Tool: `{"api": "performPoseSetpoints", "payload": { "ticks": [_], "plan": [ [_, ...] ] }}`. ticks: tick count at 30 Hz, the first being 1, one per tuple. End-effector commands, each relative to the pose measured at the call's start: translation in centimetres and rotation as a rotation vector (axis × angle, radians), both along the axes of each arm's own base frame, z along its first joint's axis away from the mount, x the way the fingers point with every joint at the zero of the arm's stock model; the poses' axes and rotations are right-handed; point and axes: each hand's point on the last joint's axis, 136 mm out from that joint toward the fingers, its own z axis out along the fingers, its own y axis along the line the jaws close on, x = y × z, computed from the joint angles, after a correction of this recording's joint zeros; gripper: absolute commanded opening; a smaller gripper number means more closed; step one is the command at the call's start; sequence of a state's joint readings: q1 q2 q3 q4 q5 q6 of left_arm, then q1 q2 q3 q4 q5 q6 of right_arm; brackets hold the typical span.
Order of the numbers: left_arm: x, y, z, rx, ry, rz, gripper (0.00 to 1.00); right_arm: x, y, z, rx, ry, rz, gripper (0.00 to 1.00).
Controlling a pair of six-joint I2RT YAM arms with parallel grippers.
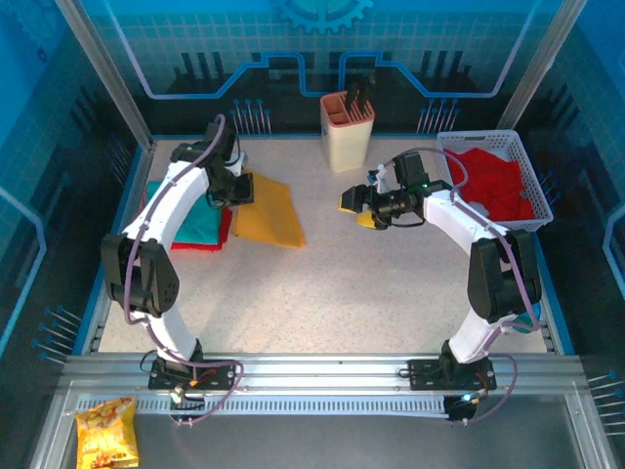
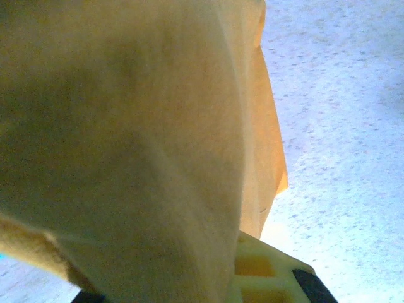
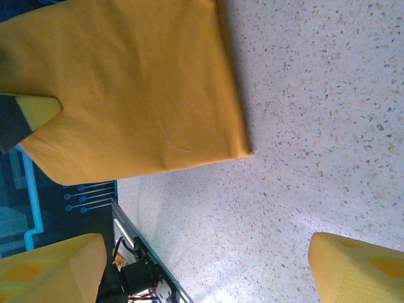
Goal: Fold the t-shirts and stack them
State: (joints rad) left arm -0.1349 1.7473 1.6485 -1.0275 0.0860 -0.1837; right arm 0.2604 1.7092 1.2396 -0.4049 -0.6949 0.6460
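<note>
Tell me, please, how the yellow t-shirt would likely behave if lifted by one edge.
Probably floppy: at the left fingers the yellow t-shirt hangs in soft drapes, holding no shape. It seems light, thin cloth held up off the table, so a push would likely bunch it rather than slide it whole.

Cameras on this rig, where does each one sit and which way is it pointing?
Top external: above and behind the bases, looking down at the table, with both arms, left gripper and right gripper in frame.
Left wrist: on the left arm, close against the mustard t-shirt; one own finger shows.
Right wrist: on the right arm, looking down over the table; its open fingers show at the bottom.
Shared: all three see the mustard t-shirt.
</note>
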Motion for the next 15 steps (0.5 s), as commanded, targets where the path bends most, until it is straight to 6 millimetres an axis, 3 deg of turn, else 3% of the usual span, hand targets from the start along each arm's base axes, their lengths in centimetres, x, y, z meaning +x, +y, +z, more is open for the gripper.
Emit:
{"api": "performPoseSetpoints", "payload": {
  "ticks": [1,6,10,15],
  "plan": [
    [-2.2,3.7,3.2,0.156,0.001,-0.025,0.0,-0.4,-0.6,0.2,-0.004,0.006,0.003,0.84],
    [-2.3,6.5,4.2,0.305,0.014,-0.056,0.0,-0.8,-0.4,-0.6,-0.005,0.037,0.012,0.84],
    [-2.3,7.3,4.4,0.37,0.042,-0.096,0.0,-1.1,0.1,-0.9,-0.013,0.05,0.026,0.84],
    [-2.2,8.4,6.3,0.446,-0.008,-0.13,0.0,-1.5,0.7,-0.8,-0.025,0.057,0.043,0.83]
  ]
}}
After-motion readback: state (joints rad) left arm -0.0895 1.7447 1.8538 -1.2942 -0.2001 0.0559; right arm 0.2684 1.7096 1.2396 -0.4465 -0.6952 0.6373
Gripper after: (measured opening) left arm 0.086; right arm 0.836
